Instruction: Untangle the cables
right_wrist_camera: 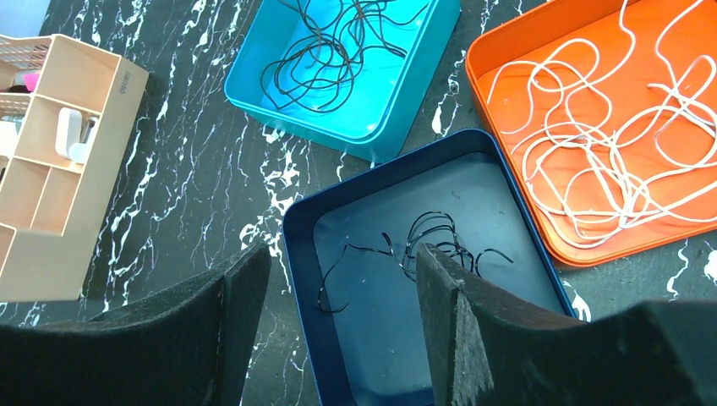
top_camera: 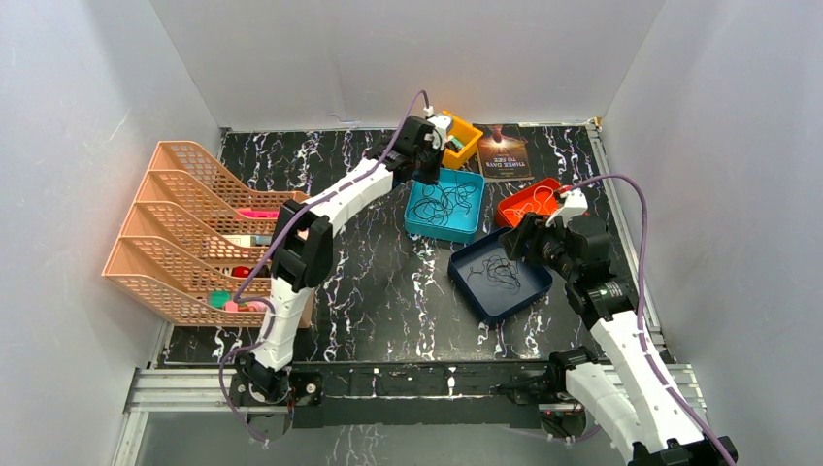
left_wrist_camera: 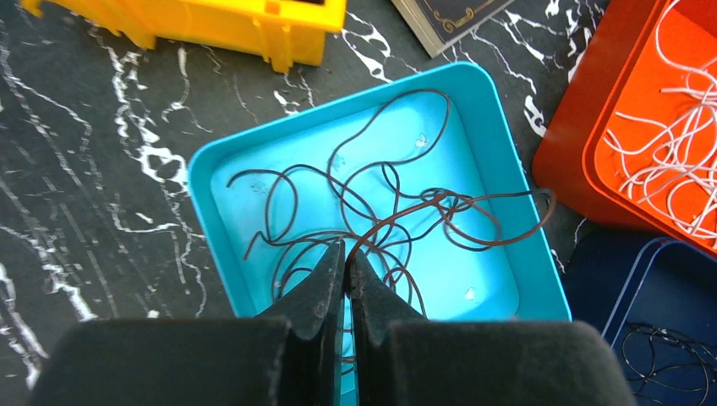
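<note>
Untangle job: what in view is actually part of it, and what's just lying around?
Job: brown cable in the teal tray; black cable in the navy tray; white cable in the orange tray.
Lying about: yellow bin; book; peach file rack.

Teal tray [left_wrist_camera: 203, 182]; navy tray [right_wrist_camera: 296, 254]; orange tray [right_wrist_camera: 550, 34]; yellow bin [left_wrist_camera: 211, 21]; book [top_camera: 503, 153] (dark cover); peach file rack [top_camera: 184, 233]; black marbled table [top_camera: 388, 291].
</note>
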`<action>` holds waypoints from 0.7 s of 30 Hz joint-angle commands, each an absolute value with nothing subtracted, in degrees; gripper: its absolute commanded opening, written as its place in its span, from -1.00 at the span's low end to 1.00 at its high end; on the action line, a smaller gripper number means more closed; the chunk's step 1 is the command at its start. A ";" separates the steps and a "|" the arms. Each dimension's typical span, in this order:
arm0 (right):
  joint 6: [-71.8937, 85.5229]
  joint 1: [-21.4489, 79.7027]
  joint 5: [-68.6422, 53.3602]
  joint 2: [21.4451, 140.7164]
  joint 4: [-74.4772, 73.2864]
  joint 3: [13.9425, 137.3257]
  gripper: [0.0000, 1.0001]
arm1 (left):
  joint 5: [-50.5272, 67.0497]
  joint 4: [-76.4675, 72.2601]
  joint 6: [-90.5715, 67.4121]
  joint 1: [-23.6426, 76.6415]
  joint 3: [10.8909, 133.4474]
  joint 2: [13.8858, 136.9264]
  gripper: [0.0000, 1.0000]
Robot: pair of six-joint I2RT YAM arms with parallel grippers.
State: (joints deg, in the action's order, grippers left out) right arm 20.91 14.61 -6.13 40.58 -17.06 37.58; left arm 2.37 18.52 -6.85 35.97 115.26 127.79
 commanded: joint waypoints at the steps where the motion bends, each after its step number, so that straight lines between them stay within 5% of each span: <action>1: 20.59 14.38 -5.41 39.64 -15.51 37.02 0.45 | 6.24 20.60 -7.73 36.65 116.99 128.20 -1.00; 7: 20.65 14.34 -5.58 39.98 -15.34 36.99 0.45 | 7.50 20.98 -7.76 36.74 115.67 130.19 -0.93; 21: 21.15 14.41 -5.79 40.08 -15.13 36.92 0.44 | 5.20 20.92 -6.71 36.74 115.23 127.91 -0.35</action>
